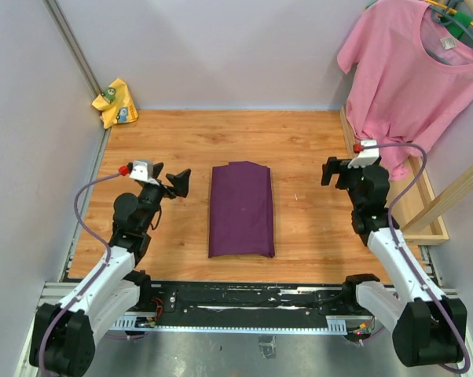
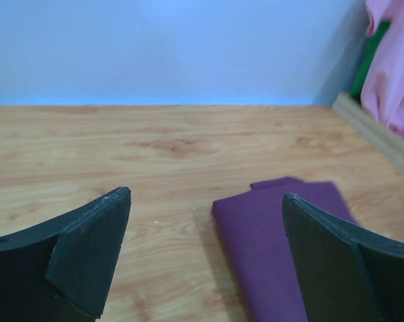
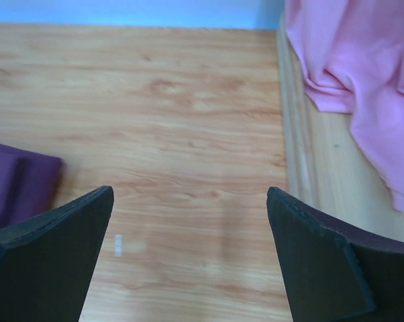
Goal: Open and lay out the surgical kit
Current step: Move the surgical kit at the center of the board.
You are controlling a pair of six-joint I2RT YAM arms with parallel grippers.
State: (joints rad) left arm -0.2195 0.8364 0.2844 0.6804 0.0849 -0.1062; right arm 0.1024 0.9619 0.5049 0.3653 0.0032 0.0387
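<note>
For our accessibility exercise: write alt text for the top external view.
A folded dark purple cloth wrap lies closed on the wooden table. The left pincer and right pincer flank it, open, touching nothing. A pink T-shirt hangs far right.

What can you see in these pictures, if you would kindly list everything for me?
surgical kit: one, dark purple cloth wrap, folded shut, lying in the middle of the table between the two arms
T-shirt: one, pink, hanging at the far right
rag: one, yellow, at the far left corner
table: one, light wood, under everything
left hand: one, black fingers, open and empty, left of the kit and apart from it
right hand: one, black fingers, open and empty, right of the kit and apart from it
</note>
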